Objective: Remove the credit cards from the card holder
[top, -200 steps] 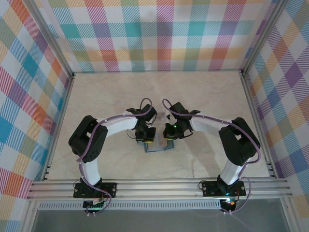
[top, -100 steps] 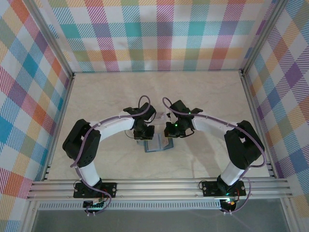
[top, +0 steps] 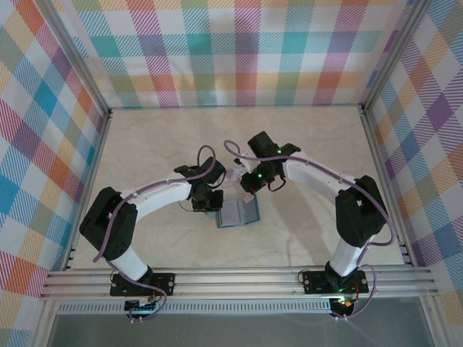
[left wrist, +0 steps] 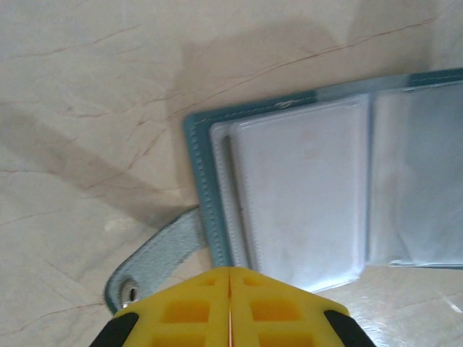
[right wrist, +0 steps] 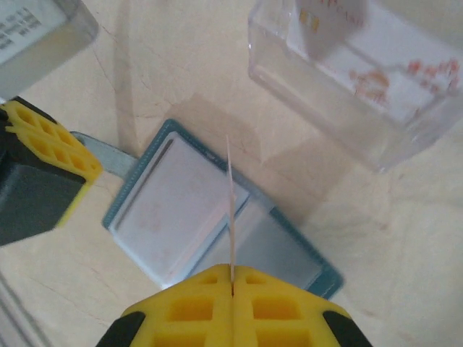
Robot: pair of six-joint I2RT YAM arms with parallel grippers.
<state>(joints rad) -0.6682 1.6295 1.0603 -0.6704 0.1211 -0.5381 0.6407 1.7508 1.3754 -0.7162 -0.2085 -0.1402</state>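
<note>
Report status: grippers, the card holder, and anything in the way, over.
Left gripper shut, empty, beside card holder tab. Right gripper shut on a credit card, edge-on above the open card holder. Clear box beyond, not blocking.

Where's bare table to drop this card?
Free: the far table strip below the back wall, and the near patches left and right of the holder. Crowded: the centre, where the left tool, the right tool pinching the card and the clear box sit around the holder.
</note>
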